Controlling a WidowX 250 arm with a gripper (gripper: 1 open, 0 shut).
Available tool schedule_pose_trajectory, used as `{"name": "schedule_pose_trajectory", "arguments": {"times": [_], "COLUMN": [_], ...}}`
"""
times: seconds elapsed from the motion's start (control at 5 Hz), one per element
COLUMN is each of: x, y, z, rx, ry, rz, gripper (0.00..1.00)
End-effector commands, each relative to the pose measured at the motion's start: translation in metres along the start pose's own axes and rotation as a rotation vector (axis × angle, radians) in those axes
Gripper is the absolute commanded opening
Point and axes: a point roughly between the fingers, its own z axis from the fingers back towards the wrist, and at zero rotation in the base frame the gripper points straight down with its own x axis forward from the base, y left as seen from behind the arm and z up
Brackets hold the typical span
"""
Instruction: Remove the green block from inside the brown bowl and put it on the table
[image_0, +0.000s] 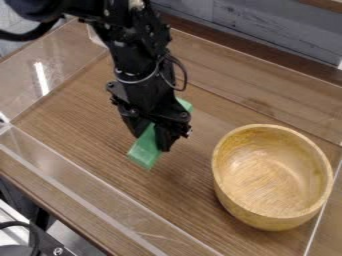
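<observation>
My black gripper (156, 136) hangs over the middle of the table (80, 130), shut on the green block (147, 150). The block is a flat bright green bar held tilted, its lower end sticking out below the fingers and close to the tabletop; whether it touches the wood I cannot tell. Its upper end shows behind the fingers. The brown bowl (273, 175), round and light wood, stands to the right of the gripper, a short gap away, and its inside is empty.
Low clear acrylic walls (80, 185) run along the table's front and left edges. A grey surface lies beyond the far edge at the top right. Bare wood lies to the left of and in front of the gripper.
</observation>
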Motion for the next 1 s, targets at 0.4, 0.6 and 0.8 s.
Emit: {"name": "schedule_pose_trajectory", "arguments": {"times": [0.4,0.6,0.8], "x": [0.0208,0.0222,0.0221], "y": [0.0059,0.0064,0.0069], "z": [0.0029,0.0016,0.0000], "rx": [0.004,0.002,-0.001], "ry": [-0.040,-0.034,-0.025], "rz": [0.016,0.020,0.024], "gripper": [0.00,0.00,0.00]}}
